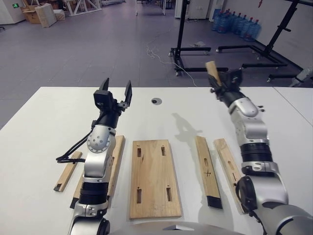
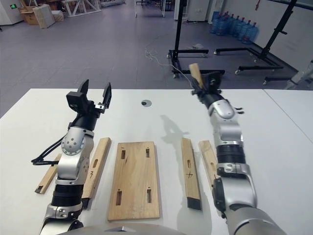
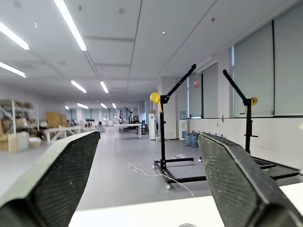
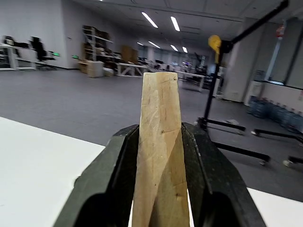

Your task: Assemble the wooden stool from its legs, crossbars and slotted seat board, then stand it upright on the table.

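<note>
Clamping a wooden piece (image 1: pixel 212 70) between its fingers (image 4: pixel 118 165), the right gripper (image 1: pixel 221 81) hung above the far edge of the tabletop (image 1: pixel 44 122); the left gripper (image 1: pixel 116 89) stood raised, fingers spread wide and empty. The slotted seat board (image 1: pixel 154 176) lay flat between both arms.

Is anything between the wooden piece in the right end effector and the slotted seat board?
Nothing visible: bare white table separates the raised pale wooden piece from the flat slotted wooden seat board.
</note>
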Available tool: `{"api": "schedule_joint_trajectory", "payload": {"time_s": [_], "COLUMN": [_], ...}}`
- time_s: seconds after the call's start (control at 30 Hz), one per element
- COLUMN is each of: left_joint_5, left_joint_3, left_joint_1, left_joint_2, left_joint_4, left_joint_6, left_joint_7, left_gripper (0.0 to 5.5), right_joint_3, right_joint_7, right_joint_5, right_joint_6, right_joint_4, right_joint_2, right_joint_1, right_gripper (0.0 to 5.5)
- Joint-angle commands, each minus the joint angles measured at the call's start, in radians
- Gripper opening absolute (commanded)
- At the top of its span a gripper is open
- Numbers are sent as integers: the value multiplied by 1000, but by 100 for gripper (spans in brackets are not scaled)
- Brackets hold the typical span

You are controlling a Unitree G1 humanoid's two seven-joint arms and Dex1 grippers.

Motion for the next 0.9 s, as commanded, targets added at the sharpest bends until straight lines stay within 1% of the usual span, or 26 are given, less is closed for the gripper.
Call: {"api": "schedule_joint_trajectory", "payload": {"time_s": [0.03, 0.13, 0.2, 0.3, 0.47, 0.73, 0.9], "left_joint_5": [-380, -631, -725, -878, -900, -894, -865], "left_joint_3": [7, 40, 66, 135, 145, 136, 109], "left_joint_1": [21, 42, 41, 19, 0, -3, 7], "left_joint_2": [-45, -21, -4, -8, -2, -2, -7], "left_joint_4": [-80, -143, -143, -119, -94, -102, -110], "left_joint_6": [234, 389, 461, 517, 536, 531, 525], "left_joint_7": [-147, -216, -207, -174, -149, -181, -200], "left_gripper": [376, 376, 376, 376, 376, 376, 303], "right_joint_3": [174, 256, 281, 310, 354, 375, 387], "right_joint_7": [80, 83, 81, 90, 124, 193, 249], "right_joint_5": [-57, -111, -124, -138, -153, -137, -133], "right_joint_6": [-105, -176, -195, -214, -229, -210, -205], "right_joint_4": [-142, -202, -239, -279, -314, -324, -312], "right_joint_2": [89, 129, 147, 161, 164, 151, 139], "right_joint_1": [70, 117, 130, 139, 163, 181, 170], "right_gripper": [129, 129, 129, 129, 129, 129, 129]}}
